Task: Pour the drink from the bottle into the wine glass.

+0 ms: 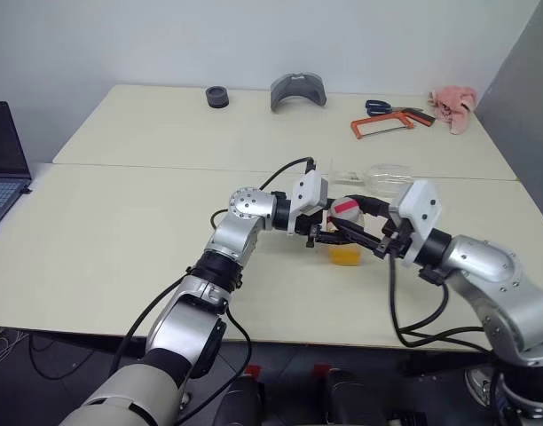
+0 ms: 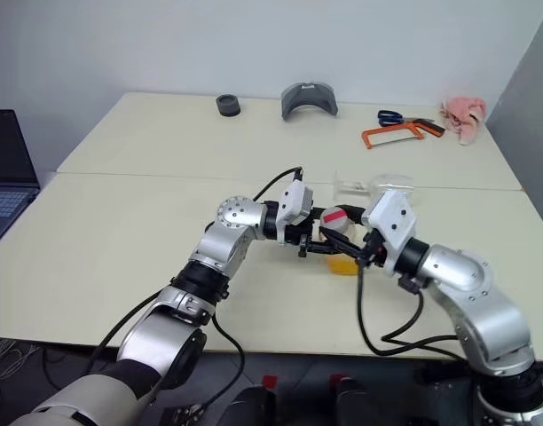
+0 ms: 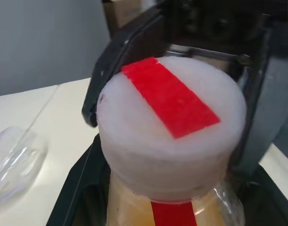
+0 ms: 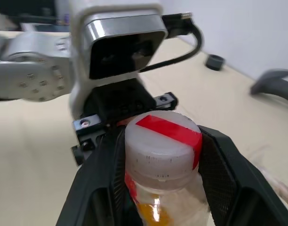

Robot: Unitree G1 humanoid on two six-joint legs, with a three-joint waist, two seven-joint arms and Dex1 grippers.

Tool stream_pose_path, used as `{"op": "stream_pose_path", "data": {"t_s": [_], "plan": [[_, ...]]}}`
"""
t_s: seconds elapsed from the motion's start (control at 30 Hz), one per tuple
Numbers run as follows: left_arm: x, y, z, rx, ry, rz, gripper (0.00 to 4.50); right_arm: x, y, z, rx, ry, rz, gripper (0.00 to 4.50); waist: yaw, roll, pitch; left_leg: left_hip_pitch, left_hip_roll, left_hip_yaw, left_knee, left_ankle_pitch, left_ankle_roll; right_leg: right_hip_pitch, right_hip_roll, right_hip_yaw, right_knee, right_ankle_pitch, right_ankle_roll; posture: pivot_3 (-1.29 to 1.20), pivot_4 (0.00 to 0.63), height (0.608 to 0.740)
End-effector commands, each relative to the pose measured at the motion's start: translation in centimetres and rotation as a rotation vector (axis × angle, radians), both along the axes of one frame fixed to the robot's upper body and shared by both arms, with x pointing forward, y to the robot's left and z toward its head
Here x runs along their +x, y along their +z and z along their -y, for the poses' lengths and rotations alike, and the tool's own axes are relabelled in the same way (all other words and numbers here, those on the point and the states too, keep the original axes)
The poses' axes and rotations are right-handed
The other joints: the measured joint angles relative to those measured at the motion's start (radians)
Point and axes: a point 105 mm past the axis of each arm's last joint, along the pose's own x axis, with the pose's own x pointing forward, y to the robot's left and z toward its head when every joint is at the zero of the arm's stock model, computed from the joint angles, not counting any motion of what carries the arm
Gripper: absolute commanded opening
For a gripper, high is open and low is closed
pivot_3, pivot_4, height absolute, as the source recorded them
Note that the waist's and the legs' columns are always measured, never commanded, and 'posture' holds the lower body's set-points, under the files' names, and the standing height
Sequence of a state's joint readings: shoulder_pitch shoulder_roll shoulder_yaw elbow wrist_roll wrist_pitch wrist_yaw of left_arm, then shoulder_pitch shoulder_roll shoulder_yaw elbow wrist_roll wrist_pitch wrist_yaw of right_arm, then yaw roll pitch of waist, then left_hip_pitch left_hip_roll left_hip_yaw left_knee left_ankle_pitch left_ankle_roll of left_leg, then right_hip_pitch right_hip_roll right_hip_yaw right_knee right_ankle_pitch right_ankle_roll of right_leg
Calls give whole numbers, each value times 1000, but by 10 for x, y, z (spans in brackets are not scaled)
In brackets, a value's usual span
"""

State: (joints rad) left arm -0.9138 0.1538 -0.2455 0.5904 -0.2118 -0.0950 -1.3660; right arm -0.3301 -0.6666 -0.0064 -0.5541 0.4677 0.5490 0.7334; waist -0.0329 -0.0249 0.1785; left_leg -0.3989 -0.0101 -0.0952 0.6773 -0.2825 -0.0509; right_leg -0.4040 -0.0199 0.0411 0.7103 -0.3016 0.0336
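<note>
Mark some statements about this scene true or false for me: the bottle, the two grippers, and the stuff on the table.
1. The bottle's cap is white with a red strip. True.
2. The left gripper holds the bottle. True.
3. The bottle is empty. False: orange drink shows in it.
4. The hacksaw lies beside the laptop. False: it lies at the table's far right by the scissors; the laptop is at the left edge.
5. The right gripper has a finger on each side of the cap. True.

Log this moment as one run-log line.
left gripper: shut on clear plastic bottle of orange drink | right gripper: fingers astride white cap | clear stemmed wine glass: lying on table, empty
</note>
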Motion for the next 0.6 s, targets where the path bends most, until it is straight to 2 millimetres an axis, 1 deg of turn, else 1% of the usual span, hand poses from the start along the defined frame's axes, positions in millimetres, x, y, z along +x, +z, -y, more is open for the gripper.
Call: {"op": "stream_pose_path", "data": {"t_s": [0.03, 0.13, 0.27, 0.33, 0.6], "plan": [[4, 18, -11, -12, -8, 34, 2166, -1, 15, 19, -46, 94, 8, 1862, -1, 0, 0, 0, 0, 0, 0, 0, 0, 0, 0, 0, 0, 0, 0, 0, 150, 740], [6, 19, -12, -19, 6, 38, 2166, 3, 18, 23, -26, 101, -26, 1862, -3, 0, 0, 0, 1, 0, 0, 0, 0, 0, 1, 0, 0, 0, 0, 0, 150, 740], [8, 19, -14, -35, 38, 34, 2166, -4, 13, 22, -12, 123, -79, 1862, -1, 0, 0, 0, 2, -1, 0, 0, 0, 0, 1, 0, 0, 0, 0, 0, 150, 740], [9, 18, -15, -45, 56, 29, 2166, -6, 11, 20, 7, 102, -76, 1862, 1, 0, 0, 0, 1, -2, 0, 0, 0, 0, 0, 0, 0, 0, 0, 0, 150, 740], [5, 14, -17, -61, 85, 7, 2166, -6, 15, 18, 76, 2, -9, 1862, 0, 0, 0, 0, 2, -4, 0, 0, 0, 0, 0, 0, 0, 0, 0, 0, 150, 740]]}}
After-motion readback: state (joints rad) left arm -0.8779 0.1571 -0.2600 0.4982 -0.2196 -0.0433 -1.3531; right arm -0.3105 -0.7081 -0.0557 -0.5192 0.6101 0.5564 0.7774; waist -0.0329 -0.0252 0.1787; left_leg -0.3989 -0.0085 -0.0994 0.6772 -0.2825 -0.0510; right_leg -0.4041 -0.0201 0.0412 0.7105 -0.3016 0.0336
